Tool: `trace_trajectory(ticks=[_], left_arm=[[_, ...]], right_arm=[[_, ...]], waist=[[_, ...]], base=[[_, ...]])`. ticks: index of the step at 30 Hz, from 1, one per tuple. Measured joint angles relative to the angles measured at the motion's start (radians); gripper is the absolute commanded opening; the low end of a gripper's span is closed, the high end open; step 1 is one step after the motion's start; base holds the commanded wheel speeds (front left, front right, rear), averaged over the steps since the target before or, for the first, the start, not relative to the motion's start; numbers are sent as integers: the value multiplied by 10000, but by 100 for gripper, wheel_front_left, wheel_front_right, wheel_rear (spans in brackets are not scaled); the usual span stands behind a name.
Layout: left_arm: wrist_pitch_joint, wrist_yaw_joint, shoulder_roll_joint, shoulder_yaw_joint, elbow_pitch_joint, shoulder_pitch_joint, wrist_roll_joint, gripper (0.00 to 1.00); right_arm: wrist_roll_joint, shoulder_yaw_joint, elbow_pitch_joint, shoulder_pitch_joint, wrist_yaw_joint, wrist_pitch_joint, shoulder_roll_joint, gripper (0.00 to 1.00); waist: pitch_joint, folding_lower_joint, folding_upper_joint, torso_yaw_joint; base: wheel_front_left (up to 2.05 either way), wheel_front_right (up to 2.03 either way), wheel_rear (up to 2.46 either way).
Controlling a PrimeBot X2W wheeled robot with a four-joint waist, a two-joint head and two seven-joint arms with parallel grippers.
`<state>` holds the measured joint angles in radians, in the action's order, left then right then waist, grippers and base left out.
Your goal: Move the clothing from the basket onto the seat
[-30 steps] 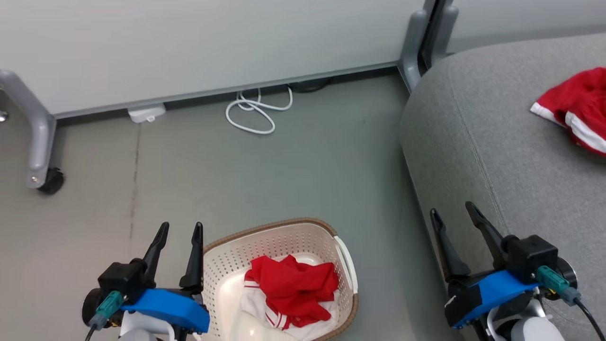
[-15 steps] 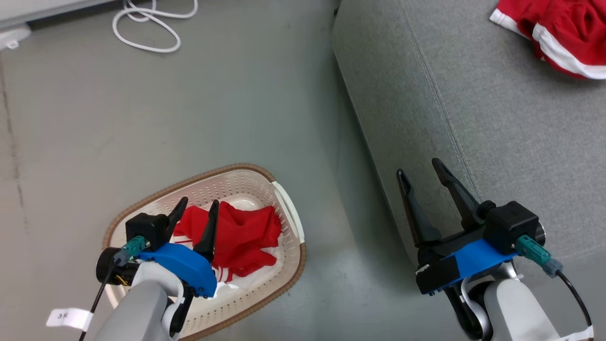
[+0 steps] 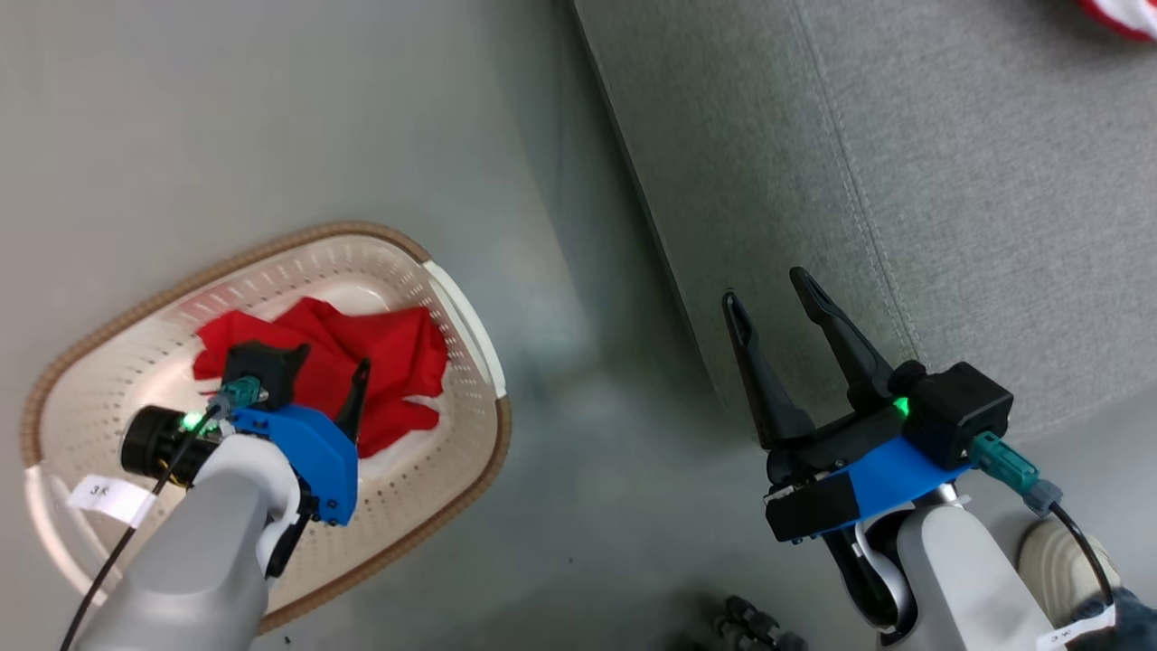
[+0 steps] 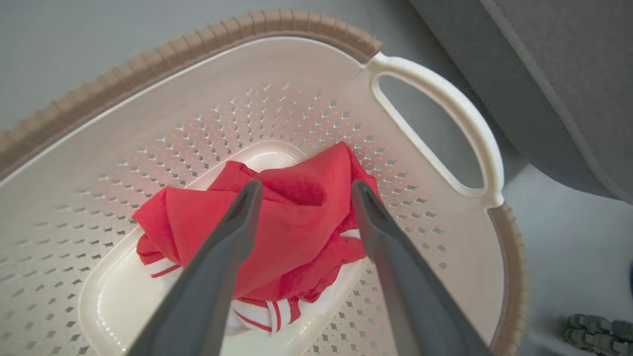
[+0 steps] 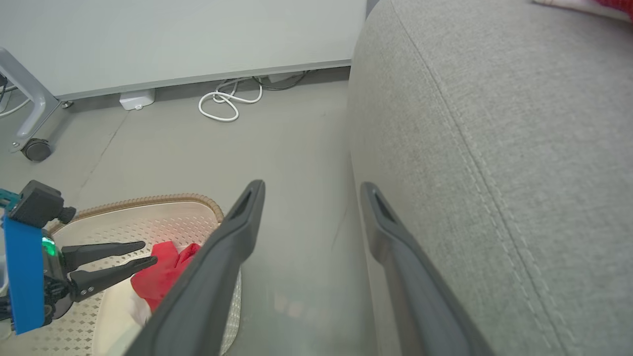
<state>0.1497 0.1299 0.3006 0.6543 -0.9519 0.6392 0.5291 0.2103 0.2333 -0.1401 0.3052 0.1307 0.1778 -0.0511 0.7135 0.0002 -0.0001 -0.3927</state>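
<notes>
Left gripper [image 4: 306,187] in the basket [image 4: 296,24], fingers wide over the red clothing [image 4: 292,222]!
The heap lies bunched on the basket's bottom, long axis running toward the handle [image 4: 470,126] on the seat's [image 3: 904,181] side; nothing gripped. Right gripper [image 3: 766,287] spread and empty beside the seat. Head view catches a second garment [image 3: 1121,14] on the cushion; right wrist view adds a white cable [image 5: 222,101] by the wall [image 5: 173,39].

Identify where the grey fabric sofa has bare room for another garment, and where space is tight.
Free: the grey sofa cushion between its rounded front edge and the red garment at its far end; the floor strip between sofa and cream perforated basket. Crowded: inside the basket, where the open left gripper points at crumpled red clothing.
</notes>
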Motion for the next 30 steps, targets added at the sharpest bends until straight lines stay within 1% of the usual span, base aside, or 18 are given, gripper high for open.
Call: trace_trajectory(ticks=[6, 12, 19, 20, 21, 26, 30], left_arm=[[-46, 0, 261, 752, -293, 573, 36, 100], [-115, 0, 523, 1384, -606, 1157, 2, 100], [-614, 0, 364, 2002, -1304, 1648, -198, 100], [-694, 0, 328, 2054, -1425, 1693, -205, 69], [-746, 0, 297, 2071, -1534, 1739, -211, 0], [-732, 0, 98, 2197, -1718, 1827, -50, 0], [-665, 0, 42, 2290, -1802, 1827, 134, 0]], right_arm=[[194, 199, -102, 232, 0, 232, 2, 100], [351, 383, -146, 414, 0, 408, 2, 100], [391, 364, -232, 446, 0, 512, 2, 100], [393, 364, -247, 447, 0, 520, 2, 100], [393, 359, -255, 448, 0, 522, 2, 100], [430, 357, -301, 504, 0, 539, 2, 100], [466, 401, -345, 567, 0, 568, 2, 100]], waist=[[870, 0, 0, -257], [1439, -1, 0, -405], [1665, -1, 0, -362], [1668, -1, 0, -356], [1669, -1, 0, -351], [1642, -2, 0, -351], [1596, -2, 0, -371]], base=[[0, 0, 0], [0, 0, 0], [0, 0, 0], [0, 0, 0], [0, 0, 0], [0, 0, 0], [0, 0, 0]])
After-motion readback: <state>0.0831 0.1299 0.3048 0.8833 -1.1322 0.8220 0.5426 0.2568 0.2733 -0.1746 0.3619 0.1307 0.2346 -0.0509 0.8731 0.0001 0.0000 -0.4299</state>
